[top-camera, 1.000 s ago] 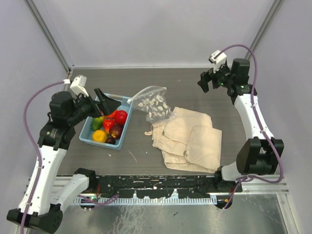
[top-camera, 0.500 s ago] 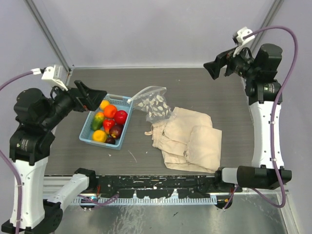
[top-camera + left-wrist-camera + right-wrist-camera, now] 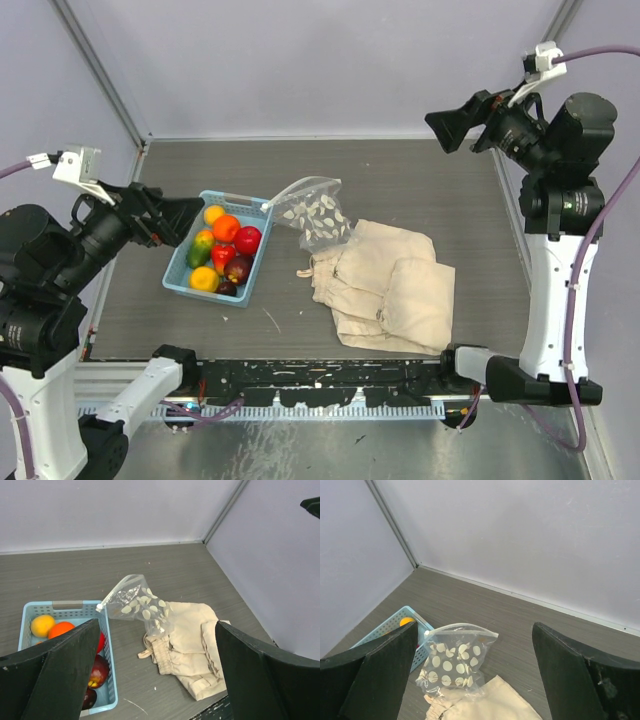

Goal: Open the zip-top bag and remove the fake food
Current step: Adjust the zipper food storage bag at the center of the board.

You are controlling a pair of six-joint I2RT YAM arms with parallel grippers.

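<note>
Several fake food (image 3: 222,252) pieces fill basket (image 3: 236,199)

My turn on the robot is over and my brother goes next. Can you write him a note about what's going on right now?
Left pincer: open, holding nothing, raised off the table beside the blue basket.
Right pincer: open, holding nothing, raised at the far right.
Zip-top bag: leaning on the beige cloth bag; its mouth looks open and it still holds pale round pieces.
Fake food: in the blue basket and the zip-top bag.
Done: bag opened, it seems.
Left: take the fake food out of the bag.
</note>
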